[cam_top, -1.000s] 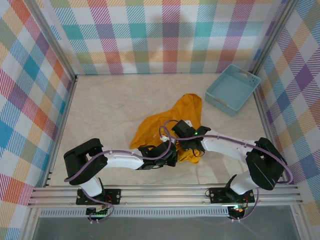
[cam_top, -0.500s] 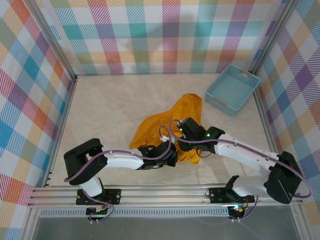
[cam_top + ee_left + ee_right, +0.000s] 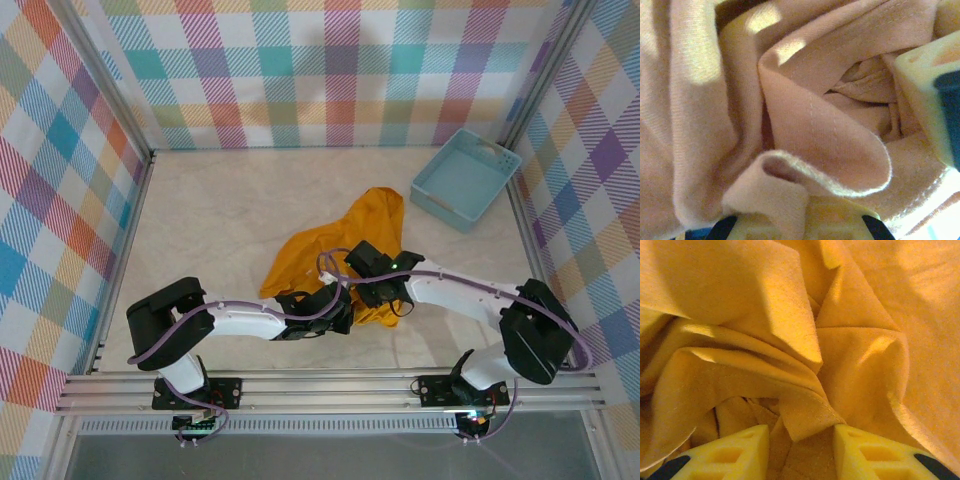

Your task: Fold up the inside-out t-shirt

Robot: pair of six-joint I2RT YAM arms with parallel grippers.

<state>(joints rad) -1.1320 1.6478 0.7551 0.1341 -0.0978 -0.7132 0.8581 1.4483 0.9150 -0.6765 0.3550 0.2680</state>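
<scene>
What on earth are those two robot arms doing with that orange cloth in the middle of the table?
Both arms reach inward over a crumpled t-shirt lying in a heap on the table; it is not folded yet. The left gripper is shut on a fold of the cloth. The right gripper is pressed in close, its fingers apart with a ridge of cloth between them, seemingly not pinched. A light blue basket sits apart at the far right corner.

the top camera looks steeply down from behind the near edge over the whole pale marbled table (image 3: 220,210). both wrist cameras sit close against the crumpled mustard-orange cotton t-shirt (image 3: 375,215), shared by all views.
</scene>
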